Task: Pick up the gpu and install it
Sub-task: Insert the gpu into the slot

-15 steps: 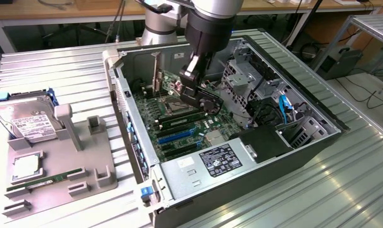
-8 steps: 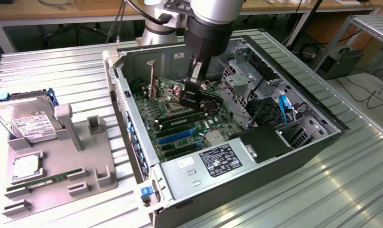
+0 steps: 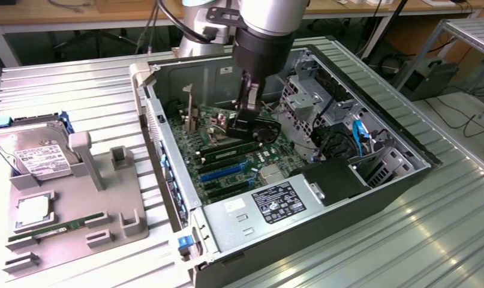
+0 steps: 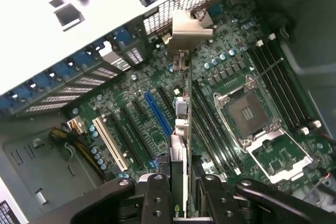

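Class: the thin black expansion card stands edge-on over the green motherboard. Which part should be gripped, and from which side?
Grip the thin black expansion card by its long edge facing away from the green motherboard, at the end opposite its metal bracket, fingers on the two flat faces, coming from above. It stands edge-on, so those faces offer grip.

The gpu (image 4: pixel 178 156) has a bare matt metal bracket; fingers (image 4: pixel 157 198) matt black; table (image 3: pixel 433 240) ribbed glossy metal.

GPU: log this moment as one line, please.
gripper: inside PC case | fingers: shut on gpu | gpu: edge-on over motherboard slots, bracket toward rear panel | seated: cannot tell
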You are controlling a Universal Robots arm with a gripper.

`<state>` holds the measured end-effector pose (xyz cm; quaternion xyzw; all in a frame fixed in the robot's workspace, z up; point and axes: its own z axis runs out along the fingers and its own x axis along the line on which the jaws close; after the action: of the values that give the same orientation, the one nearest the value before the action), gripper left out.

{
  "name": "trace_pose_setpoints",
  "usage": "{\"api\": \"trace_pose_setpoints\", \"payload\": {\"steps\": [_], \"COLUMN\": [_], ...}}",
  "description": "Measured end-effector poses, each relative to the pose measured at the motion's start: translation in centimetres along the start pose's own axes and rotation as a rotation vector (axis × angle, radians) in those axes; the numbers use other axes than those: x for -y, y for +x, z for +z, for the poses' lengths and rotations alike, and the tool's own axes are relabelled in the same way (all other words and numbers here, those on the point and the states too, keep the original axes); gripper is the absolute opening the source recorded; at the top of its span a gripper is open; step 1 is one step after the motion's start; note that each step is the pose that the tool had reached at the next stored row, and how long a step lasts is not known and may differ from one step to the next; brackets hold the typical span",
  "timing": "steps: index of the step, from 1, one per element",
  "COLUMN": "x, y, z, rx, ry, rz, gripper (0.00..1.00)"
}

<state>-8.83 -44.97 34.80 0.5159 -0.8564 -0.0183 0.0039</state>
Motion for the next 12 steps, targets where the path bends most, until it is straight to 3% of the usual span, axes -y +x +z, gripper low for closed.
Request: {"api": "trace_pose_setpoints", "payload": {"steps": [11,12], "x": [0.04,0.04], "y": [0.0,0.0], "z": [1.07,1.25], "rx": [-0.0082,-0.0096], "ry": [-0.0024,-0.0029], "rz": [-0.212,-0.249], "gripper": [0.26,0.26]}}
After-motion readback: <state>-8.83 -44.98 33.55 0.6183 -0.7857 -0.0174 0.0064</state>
